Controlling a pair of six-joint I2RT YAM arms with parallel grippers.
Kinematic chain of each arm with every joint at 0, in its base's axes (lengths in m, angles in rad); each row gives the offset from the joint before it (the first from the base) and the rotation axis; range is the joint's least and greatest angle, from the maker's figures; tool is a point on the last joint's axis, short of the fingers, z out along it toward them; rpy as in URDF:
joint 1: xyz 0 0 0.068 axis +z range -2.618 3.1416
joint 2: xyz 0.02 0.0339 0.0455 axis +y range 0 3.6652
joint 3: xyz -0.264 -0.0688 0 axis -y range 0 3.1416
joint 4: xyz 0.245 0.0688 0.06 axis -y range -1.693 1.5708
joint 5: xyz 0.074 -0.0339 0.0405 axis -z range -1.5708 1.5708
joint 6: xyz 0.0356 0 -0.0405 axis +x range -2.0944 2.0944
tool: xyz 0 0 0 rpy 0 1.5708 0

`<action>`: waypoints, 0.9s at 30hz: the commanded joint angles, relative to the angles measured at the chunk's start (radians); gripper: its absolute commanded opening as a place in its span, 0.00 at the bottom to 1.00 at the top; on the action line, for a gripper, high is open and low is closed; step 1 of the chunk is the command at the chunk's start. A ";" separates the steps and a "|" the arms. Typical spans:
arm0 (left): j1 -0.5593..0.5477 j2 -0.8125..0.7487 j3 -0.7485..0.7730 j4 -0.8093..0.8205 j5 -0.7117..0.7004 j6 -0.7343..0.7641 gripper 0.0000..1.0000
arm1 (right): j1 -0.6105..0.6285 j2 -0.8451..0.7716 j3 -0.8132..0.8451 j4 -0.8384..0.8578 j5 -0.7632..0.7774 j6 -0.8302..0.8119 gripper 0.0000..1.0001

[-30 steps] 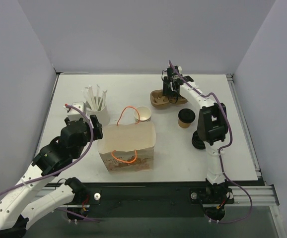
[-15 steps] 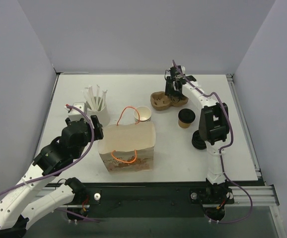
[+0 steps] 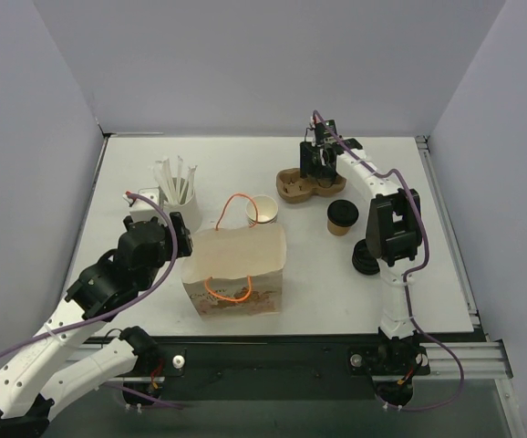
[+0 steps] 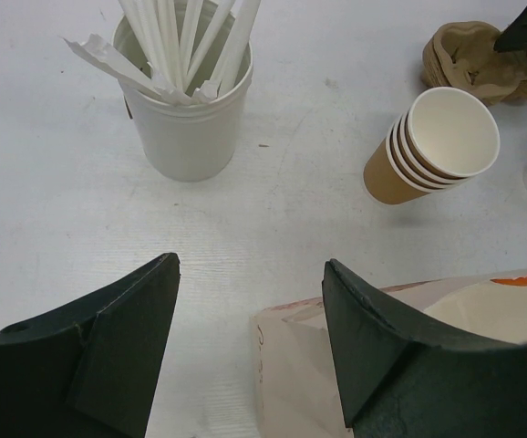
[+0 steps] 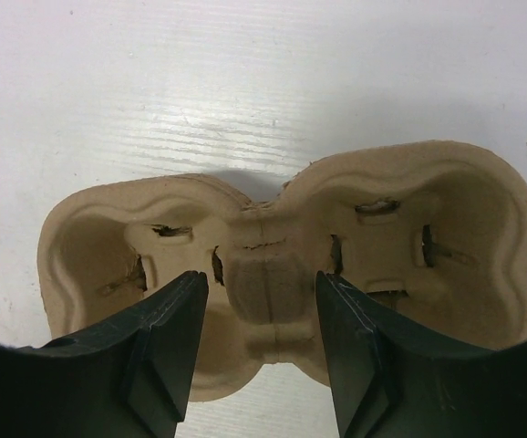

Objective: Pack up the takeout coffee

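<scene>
The step in hand looks like readying the pulp carrier [image 5: 273,228], not yet the cup itself. The right claw [image 5: 259,338] hangs straight over the carrier at the far side of the table [image 3: 236,160]. It is moderately wide, with one finger on each side of the middle ridge between the two wells, and it grips nothing. The takeout coffee [image 3: 341,217] stands upright with its black lid on, just in front of the carrier and apart from it; both wells are bare. The left claw [image 4: 250,274] is wide and holds nothing. It hovers at the far-left corner of the paper bag [image 3: 236,269], with the tub of straws [image 4: 186,119] and the stack of cups [image 4: 437,141] beyond it. The next move probably calls for the right claw to lift clear, swing back toward the lidded cup, take it around the wall below the lid and set it level in a well, or else in the bag. Against the view a second ago, the right wrist has turned slightly over the carrier. The carrier, the cup and the bag lie as they did, and the left arm has barely crept toward the bag.
</scene>
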 commanded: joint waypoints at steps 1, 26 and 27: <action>0.004 -0.010 0.000 0.038 0.001 0.018 0.74 | -0.005 -0.045 0.003 0.001 -0.022 -0.013 0.52; 0.004 -0.026 -0.012 0.046 -0.005 0.024 0.74 | 0.031 -0.008 0.084 -0.080 0.064 -0.009 0.51; 0.004 -0.024 -0.012 0.046 -0.001 0.024 0.74 | 0.036 -0.005 0.089 -0.089 0.101 -0.003 0.51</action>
